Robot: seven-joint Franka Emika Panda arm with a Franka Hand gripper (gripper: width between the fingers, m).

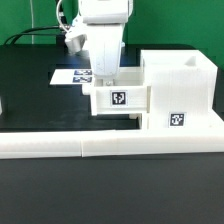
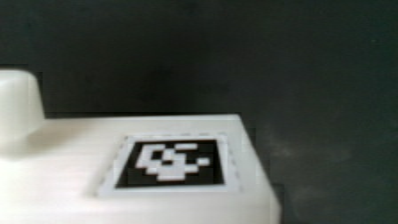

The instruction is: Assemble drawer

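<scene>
Housing: the large white housing [image 1: 180, 92] of the drawer is seen at the exterior view's right, standing on the black table [image 1: 30, 95] just behind the border rail [image 1: 110, 147]; its open top faces up and one tag [image 1: 177, 120] is shown on its front wall.
Tray: one small tray [image 1: 120, 98] [image 2: 151, 165] is placed against the housing's side toward the exterior view's left, its tagged face turned to the camera; its long axis cannot be told.
Gripper: the gripper [image 1: 105, 72] is lowered over the tray; its fingers are hidden, so it cannot be told if they are apart or closed.
Wrist view: a white surface with one tag [image 2: 171, 160] is shown close, blurred, with a rounded white part [image 2: 18, 105] beside it.
Edges: the rail is laid across the middle of the table.
Open room: bare black table is seen at the exterior view's left.
Marker board: it [image 1: 70, 75] is lying flat behind the arm.
Count: one housing, one tray in view, one rail.
</scene>
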